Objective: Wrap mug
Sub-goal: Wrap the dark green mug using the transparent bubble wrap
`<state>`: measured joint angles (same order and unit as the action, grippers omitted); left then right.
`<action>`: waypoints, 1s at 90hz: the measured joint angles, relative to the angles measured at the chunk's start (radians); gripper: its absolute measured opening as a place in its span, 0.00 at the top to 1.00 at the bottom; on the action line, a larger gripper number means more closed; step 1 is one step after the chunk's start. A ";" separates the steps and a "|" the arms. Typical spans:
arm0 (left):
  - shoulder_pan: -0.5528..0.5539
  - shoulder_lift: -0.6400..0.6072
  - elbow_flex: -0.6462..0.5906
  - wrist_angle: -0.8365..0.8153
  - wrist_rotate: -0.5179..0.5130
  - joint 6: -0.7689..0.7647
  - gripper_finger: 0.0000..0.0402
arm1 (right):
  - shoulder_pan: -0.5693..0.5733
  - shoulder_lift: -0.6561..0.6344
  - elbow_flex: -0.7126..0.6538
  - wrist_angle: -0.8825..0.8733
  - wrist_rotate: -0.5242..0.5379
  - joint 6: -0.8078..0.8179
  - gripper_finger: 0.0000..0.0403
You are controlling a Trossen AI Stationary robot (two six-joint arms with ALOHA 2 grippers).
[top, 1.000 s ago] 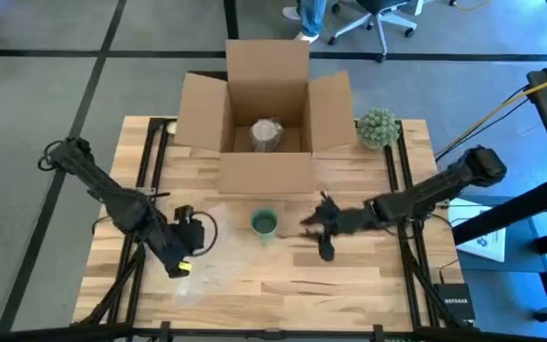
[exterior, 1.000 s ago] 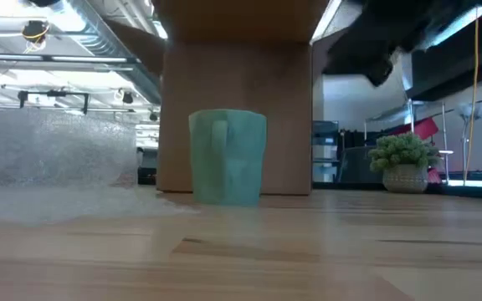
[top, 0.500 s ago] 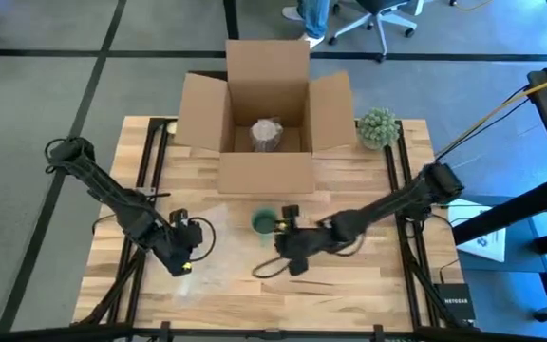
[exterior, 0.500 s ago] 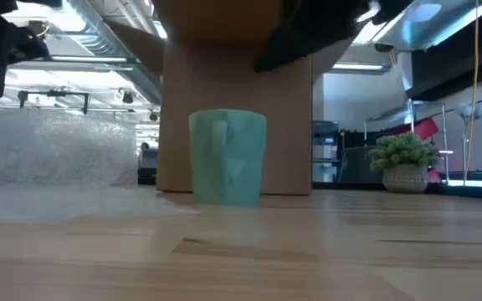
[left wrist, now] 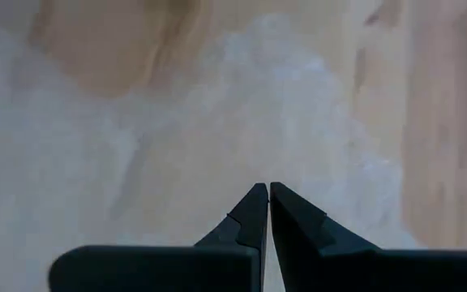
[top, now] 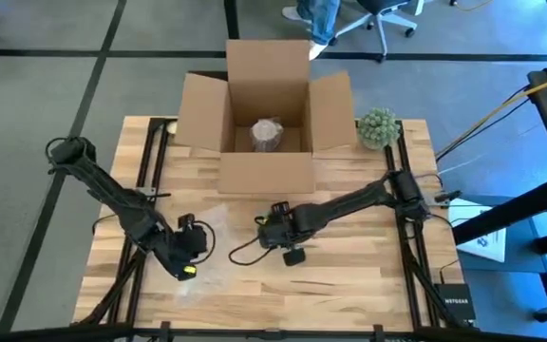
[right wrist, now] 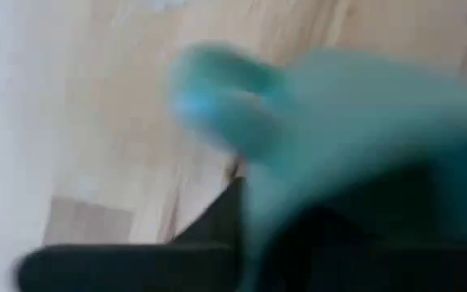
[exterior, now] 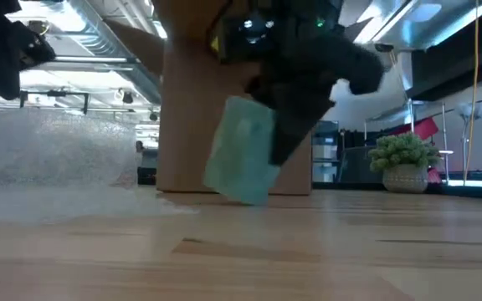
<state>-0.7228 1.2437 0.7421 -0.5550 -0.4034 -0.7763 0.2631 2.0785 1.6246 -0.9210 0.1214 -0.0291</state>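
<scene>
Nearest, crinkly clear bubble wrap (top: pixel 207 249) lies on the pale wood surface (top: pixel 349 275) under the left gripper (left wrist: pixel 263 195), pinched empty. The right gripper (exterior: pixel 287 109) clamps the smooth teal mug (exterior: pixel 241 150), tilted, before the cardboard box (top: pixel 266 114).

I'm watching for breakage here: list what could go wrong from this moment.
1. The mug is tilted in the right gripper, one edge near the table; it could slip and topple.
2. The left gripper, shut, hovers over the bubble wrap; the mug may snag the wrap.
</scene>
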 joint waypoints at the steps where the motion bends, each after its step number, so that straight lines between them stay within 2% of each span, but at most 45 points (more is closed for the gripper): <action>1: 0.002 0.000 -0.007 0.015 0.000 0.004 1.00 | 0.001 -0.003 -0.001 -0.008 0.002 0.009 0.96; 20: 0.071 0.015 -0.109 0.230 0.004 0.073 1.00 | 0.053 -0.062 -0.005 -0.135 0.000 0.133 0.98; 30: 0.125 0.075 -0.134 0.332 0.062 0.133 1.00 | 0.104 -0.113 -0.003 -0.158 0.029 0.200 0.98; 54: 0.246 0.359 -0.123 0.651 0.188 0.243 1.00 | 0.226 -0.183 -0.001 -0.153 0.119 0.365 0.99; 71: 0.314 0.587 0.015 0.939 0.322 0.369 1.00 | 0.280 -0.199 -0.003 -0.153 0.198 0.426 0.99; 81: 0.337 0.632 0.148 0.895 0.377 0.457 1.00 | 0.296 -0.203 -0.003 -0.145 0.235 0.445 0.99; 90: 0.340 0.575 0.260 0.685 0.377 0.490 1.00 | 0.306 -0.203 -0.003 -0.121 0.216 0.451 0.99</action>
<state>-0.3831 1.8184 1.0020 0.1302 -0.0261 -0.2860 0.5686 1.8754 1.6218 -1.0421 0.3369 0.4215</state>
